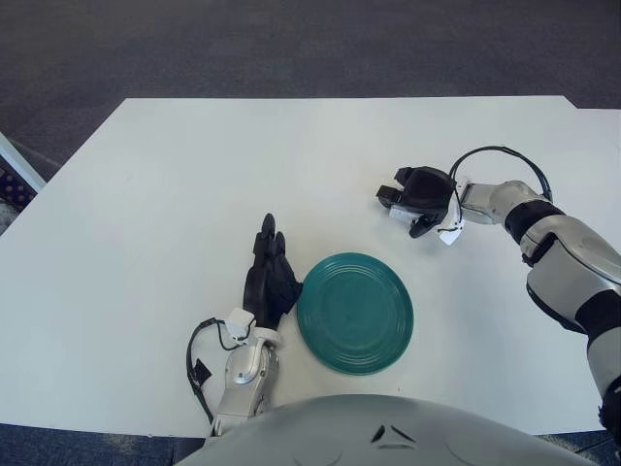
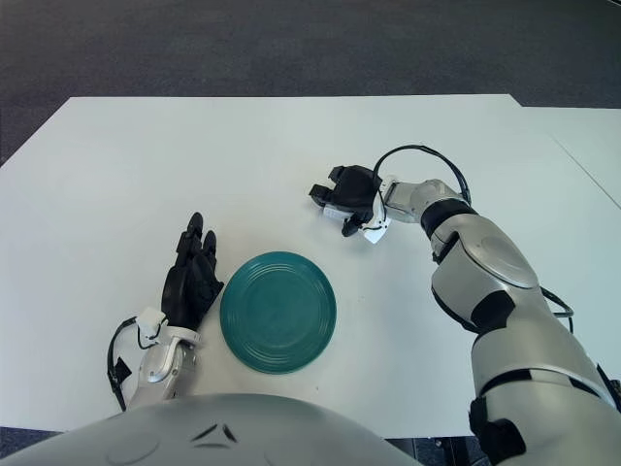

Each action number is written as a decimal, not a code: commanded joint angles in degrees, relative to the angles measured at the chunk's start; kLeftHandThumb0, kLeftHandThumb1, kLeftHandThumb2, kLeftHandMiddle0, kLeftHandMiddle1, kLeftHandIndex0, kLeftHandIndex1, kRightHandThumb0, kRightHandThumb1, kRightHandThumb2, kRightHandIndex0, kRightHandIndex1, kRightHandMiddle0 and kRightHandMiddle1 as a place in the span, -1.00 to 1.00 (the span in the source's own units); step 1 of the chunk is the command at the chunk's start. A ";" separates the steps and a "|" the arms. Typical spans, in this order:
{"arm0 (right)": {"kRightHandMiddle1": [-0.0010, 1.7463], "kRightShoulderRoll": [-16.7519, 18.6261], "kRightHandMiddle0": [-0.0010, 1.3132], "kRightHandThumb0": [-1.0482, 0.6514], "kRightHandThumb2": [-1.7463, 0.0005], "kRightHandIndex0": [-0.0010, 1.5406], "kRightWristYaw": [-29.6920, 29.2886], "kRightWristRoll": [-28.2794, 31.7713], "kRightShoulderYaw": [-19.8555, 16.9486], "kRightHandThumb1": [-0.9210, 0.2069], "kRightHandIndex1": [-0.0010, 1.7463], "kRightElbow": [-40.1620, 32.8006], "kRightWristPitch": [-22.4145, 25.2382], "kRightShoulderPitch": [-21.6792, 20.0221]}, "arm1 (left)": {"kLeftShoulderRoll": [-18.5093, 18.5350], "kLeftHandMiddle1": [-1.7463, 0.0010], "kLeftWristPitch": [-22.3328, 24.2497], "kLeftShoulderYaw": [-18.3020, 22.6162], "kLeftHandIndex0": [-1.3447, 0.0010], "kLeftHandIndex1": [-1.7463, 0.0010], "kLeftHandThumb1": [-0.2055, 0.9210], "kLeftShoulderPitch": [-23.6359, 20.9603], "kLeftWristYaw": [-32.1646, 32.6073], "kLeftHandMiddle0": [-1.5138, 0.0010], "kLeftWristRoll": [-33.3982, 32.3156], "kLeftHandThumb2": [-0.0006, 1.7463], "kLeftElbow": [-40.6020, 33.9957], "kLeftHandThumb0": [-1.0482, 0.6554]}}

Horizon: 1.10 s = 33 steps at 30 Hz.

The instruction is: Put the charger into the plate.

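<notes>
Left eye view: right hand (image 1: 419,199) clamped on white charger (image 1: 400,216) beyond green plate (image 1: 355,313) on desk (image 1: 175,184), apparently for carrying; left hand (image 1: 270,277) flat, open, beside plate's left rim.

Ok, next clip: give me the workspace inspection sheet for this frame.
Surface: white table, bare where visible.
Job's things: green plate empty, at the near edge; charger, a white piece showing in the right hand's fingers, beyond the plate.
Clutter: nothing seen.
Hands: right hand closed on the charger; left hand flat, fingers extended, beside the plate's left rim.
Cables: black loops at both wrists.
Surroundings: dark carpet.
</notes>
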 commanded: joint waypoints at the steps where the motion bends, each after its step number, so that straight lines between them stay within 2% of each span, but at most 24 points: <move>1: 1.00 0.99 0.17 -0.61 0.13 0.10 -3.87 -1.19 0.53 -1.00 1.00 0.14 1.48 1.82 | -1.28 0.99 0.78 0.48 0.96 0.98 1.00 0.47 -0.34 0.94 0.09 0.01 1.48 -1.00; 10: 1.00 3.10 0.26 -0.49 0.15 0.23 -10.09 -2.07 1.61 -1.00 1.00 2.31 4.43 3.26 | -2.05 1.00 -0.52 1.61 0.97 0.98 1.00 -0.24 -1.61 0.94 -1.52 -0.02 3.29 -1.00; 21: 1.00 3.97 0.35 -0.47 0.14 0.37 -12.77 -2.14 2.13 -1.00 1.00 3.44 4.90 3.29 | -2.50 1.00 -1.10 1.97 0.96 0.97 1.00 -0.76 -2.20 0.94 -2.29 -0.04 4.08 -1.00; 27: 1.00 4.64 0.33 -0.42 0.19 0.38 -14.60 -2.08 2.10 -1.00 1.00 3.85 6.16 3.52 | -2.47 1.00 -0.82 2.16 0.96 0.96 1.00 -1.08 -2.34 0.95 -2.45 -0.04 4.56 -1.00; 33: 1.00 4.05 0.28 -0.36 0.25 0.36 -14.98 -1.36 1.36 -1.00 1.00 3.20 5.22 2.73 | -2.09 1.00 -0.68 2.15 0.96 0.96 1.00 -1.31 -2.55 0.97 -2.08 -0.03 4.79 -1.00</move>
